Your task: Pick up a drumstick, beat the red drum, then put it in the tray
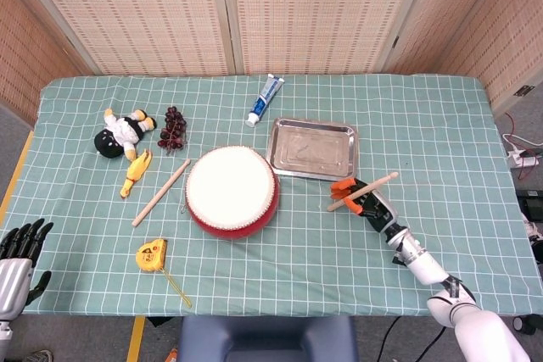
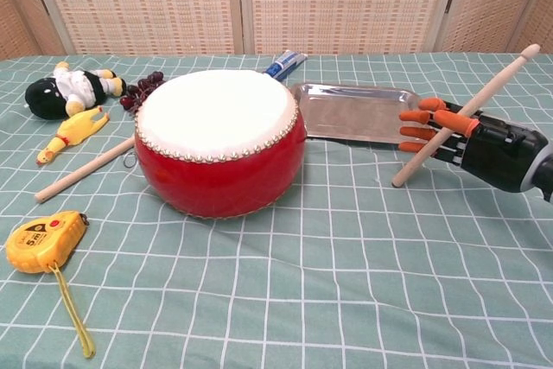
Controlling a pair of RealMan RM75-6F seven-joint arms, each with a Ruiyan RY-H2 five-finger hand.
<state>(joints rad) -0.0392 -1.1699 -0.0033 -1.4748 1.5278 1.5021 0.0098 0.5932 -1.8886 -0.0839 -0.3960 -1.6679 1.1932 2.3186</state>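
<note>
Now the drumstick (image 2: 460, 116) sits in the right hand (image 2: 467, 131), gripped mid-shaft by the orange-tipped fingers (image 2: 423, 116). It's tilted: low end near the cloth just in front of the tray, top end up and to the right. In head view that stick (image 1: 363, 191) lies slantwise across the hand (image 1: 363, 201), just off the tray's front right corner, well apart from the drum.

Red drum (image 2: 219, 140), white skin on top, stands center of table w/ a small metal ring at its left side. Tray (image 2: 352, 112), shiny metal, is just behind and right of the drum; nothing in it.

2 drumsticks total: 2nd one (image 2: 85, 170) lies flat on the cloth left of the drum, slanted, one end close to the drum's base.

Other bits, 1 each: yellow tape measure (image 2: 45, 239) front left w/ its yellow tape pulled out toward the table's front edge; label on it reads 5m. Rubber chicken (image 2: 71, 136), yellow, next to a black-and-white plush toy (image 2: 67, 89) at far left. Dark grapes (image 2: 143, 87) behind the drum's left side. Toothpaste tube (image 1: 265, 100), blue/white, lies behind the tray; print not legible.

Left hand (image 1: 19, 252) is at the bottom left corner of head view, over the table's front left corner, fingers apart, holding nothing. Table is covered w/ a green checked cloth (image 2: 346, 283).
</note>
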